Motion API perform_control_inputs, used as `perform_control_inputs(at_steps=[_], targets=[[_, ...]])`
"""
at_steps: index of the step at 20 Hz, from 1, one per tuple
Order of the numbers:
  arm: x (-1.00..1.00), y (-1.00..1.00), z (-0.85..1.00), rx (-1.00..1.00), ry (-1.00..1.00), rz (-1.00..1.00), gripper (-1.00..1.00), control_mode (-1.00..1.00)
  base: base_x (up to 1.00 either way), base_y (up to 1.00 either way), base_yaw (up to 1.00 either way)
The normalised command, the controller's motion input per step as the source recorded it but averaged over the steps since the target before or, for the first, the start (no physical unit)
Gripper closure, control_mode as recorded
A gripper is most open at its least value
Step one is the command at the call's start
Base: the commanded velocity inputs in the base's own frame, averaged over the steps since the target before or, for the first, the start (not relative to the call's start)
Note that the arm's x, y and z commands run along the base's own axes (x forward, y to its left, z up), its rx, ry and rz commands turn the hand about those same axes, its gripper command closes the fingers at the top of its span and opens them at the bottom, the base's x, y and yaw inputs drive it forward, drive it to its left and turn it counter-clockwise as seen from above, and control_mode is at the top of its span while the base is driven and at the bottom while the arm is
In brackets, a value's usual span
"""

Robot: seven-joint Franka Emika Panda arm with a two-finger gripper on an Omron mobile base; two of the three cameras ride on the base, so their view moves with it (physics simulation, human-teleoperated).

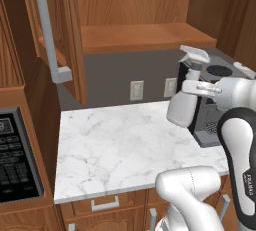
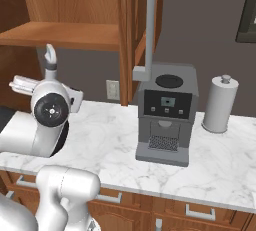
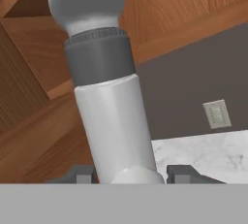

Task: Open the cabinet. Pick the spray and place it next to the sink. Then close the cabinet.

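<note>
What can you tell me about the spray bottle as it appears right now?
The spray bottle is pale grey-white and glossy, like plastic, with a dark grey collar under a white trigger nozzle. It hangs in the air above the marble counter, touching no surface and leaning slightly. The gripper is shut on its upper body, one finger on each side. It is out of the open cabinet and in front of the coffee machine.

On my own forearm [image 1: 245, 175] I can make out small dark lettering running up the white shell, seemingly the maker's name, but too small to spell out. The dark keypad panel [image 1: 14, 155] at my left carries pale button markings and a digit display, all blurred beyond reading.
</note>
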Motion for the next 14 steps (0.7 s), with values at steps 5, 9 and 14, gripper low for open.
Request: perform_control_inputs(at_steps=[5,9,14], targets=[[-0.04,0.22,-0.38,-0.02,0.0,0.05,1.0,-1.0,0.0,0.0,0.0],[0.0,0.26,-0.22,-0.15,0.02,0.09,1.0,-1.0,0.0,0.0,0.0],[0.0,0.02,0.0,-0.03,0.02,0.01,1.0,-1.0,0.0,0.0,0.0]])
